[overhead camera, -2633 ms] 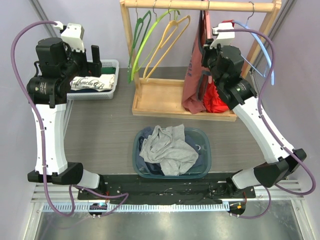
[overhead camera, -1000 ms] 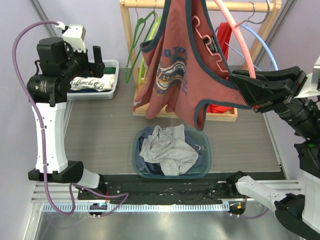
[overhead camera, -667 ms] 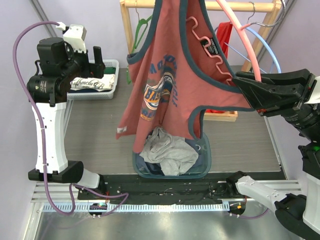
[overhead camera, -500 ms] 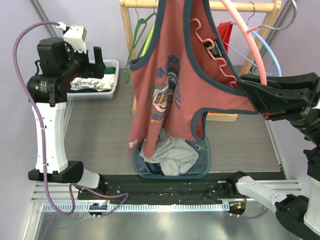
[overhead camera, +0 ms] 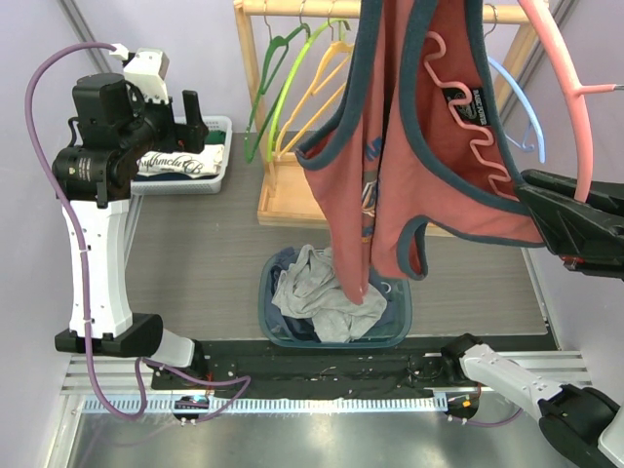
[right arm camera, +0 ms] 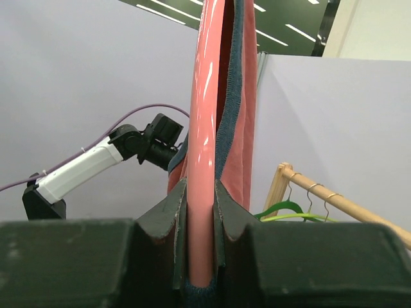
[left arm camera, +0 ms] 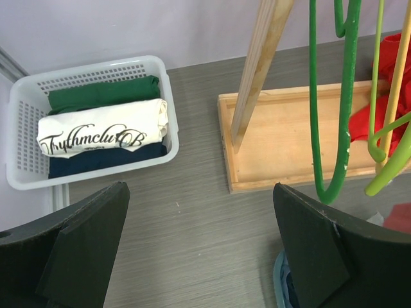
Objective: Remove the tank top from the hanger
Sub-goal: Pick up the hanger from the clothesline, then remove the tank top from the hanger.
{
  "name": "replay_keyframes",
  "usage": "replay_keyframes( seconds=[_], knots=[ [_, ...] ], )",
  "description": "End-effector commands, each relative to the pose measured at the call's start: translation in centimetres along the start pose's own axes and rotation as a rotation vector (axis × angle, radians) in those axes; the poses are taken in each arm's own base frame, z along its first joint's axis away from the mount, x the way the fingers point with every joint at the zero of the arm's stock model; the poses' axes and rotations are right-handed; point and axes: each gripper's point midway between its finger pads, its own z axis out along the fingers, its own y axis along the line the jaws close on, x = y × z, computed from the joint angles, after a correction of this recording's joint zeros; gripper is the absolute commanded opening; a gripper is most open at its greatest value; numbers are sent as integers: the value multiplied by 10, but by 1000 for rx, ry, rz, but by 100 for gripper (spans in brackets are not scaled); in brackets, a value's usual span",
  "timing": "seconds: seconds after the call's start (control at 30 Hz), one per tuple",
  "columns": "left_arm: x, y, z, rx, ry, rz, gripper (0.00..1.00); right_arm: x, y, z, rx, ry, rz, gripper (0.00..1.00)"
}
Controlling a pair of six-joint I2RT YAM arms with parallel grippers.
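Your right tool (right arm camera: 200,192) was clamped on the pink hanger (right arm camera: 204,96). In the wrist view the bar ran straight up between both fingers, and the blue-trimmed edge of the tank top (overhead camera: 390,146) lay against its right side. The tank top was on that hanger, off the wooden rack (overhead camera: 292,10) and held high, close to the overhead camera. One strap was draped over the hanger's wavy inner wire. The body hung down in folds, print side mostly turned in. Its lowest hem sat in line with the blue bin (overhead camera: 400,322) in the overhead view. You couldn't tell if it touched the gray garment (overhead camera: 322,288) piled in there.

Your left tool (left arm camera: 199,192) was wide open with nothing between the fingers. It was raised on the left side above the surface (left arm camera: 192,224), near the white basket (left arm camera: 19,128). The basket held folded shirts: green, white with script lettering, and navy.

On the rack there was a green hanger (left arm camera: 316,96), a yellow hanger (overhead camera: 322,88) and a blue hanger (overhead camera: 512,97), the first two bare. A red garment (left arm camera: 385,83) showed at the rack's right end, over the wooden base tray. The right arm was mostly out of the overhead frame; only the fingers and the base showed.
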Motion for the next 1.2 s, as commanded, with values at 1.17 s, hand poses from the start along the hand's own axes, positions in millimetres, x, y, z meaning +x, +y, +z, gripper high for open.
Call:
replay_keyframes(
  seconds=[1.17],
  knots=[
    [20, -132, -79, 901, -242, 465, 100, 295, 3, -37, -433, 719, -53, 1]
  ],
)
